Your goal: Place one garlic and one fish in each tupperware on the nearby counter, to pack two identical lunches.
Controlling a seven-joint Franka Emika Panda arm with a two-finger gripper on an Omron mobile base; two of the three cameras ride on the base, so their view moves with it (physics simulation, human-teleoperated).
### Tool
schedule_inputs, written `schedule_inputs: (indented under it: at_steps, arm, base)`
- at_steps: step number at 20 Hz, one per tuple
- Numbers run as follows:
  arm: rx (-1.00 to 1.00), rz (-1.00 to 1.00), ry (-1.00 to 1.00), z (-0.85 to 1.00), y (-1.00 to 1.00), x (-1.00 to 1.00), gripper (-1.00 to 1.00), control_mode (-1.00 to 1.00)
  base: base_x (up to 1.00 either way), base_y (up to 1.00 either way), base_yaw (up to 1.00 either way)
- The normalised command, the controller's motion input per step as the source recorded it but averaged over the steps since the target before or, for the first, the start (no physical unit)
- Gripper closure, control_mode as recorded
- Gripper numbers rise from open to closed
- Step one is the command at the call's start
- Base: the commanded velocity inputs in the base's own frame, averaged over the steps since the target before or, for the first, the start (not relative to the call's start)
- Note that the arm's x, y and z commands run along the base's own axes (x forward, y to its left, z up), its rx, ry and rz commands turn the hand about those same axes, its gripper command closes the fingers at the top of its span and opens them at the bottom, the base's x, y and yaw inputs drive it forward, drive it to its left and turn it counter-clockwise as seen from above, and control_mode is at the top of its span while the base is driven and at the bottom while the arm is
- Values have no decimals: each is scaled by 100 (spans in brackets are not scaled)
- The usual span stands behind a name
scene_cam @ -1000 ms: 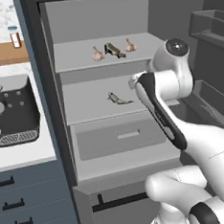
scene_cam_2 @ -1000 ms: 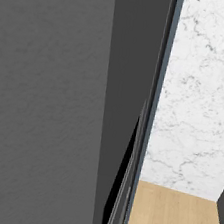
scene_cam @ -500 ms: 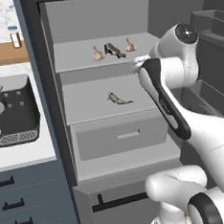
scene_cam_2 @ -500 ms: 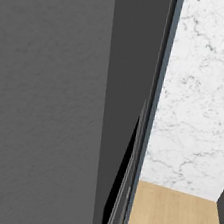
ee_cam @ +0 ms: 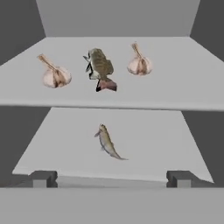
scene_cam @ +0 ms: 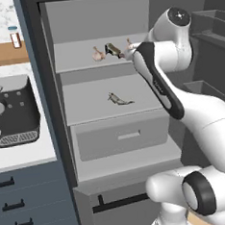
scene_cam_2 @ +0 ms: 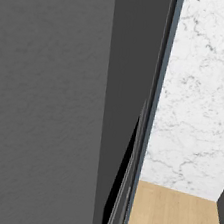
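Raised since a second ago, the arm now reaches toward the upper shelf; garlic and fish lie where they were.

- Gripper (ee_cam: 111, 178): jaws spread wide, holding nothing, facing the open fridge (scene_cam: 56, 114).
- Lower shelf (ee_cam: 157, 144): one slim fish (ee_cam: 107, 142), alone near the middle.
- Upper shelf (ee_cam: 183, 83): second, stouter fish (ee_cam: 100, 68) at the centre, between two garlic bulbs; left garlic (ee_cam: 53, 74), right garlic (ee_cam: 139, 63). None touch.
- Drawer (scene_cam: 121, 137): below the shelves, shut.
- Counter (scene_cam: 22, 158): left of the fridge, bearing a black coffee machine (scene_cam: 13, 111).
- Wall shelf (scene_cam: 0, 53): above the counter, with two small bottles (scene_cam: 14, 37).
- No writing is legible on anything.
- Right base view: a dark panel (scene_cam_2: 60, 101) close up, marble wall (scene_cam_2: 202, 91) and wooden floor (scene_cam_2: 170, 218) beyond.
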Motion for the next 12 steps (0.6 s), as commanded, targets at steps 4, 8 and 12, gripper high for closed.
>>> schedule_inputs:
  at_steps: [4,8,12]
  arm:
    - [0,0,6,0,8,57,-100,-100]
    - [0,0,10,-4,8,74,-100,-100]
    - [0,0,13,-11,12,76,-100,-100]
  base:
    - [0,0,0]
    - [0,0,0]
    - [0,0,0]
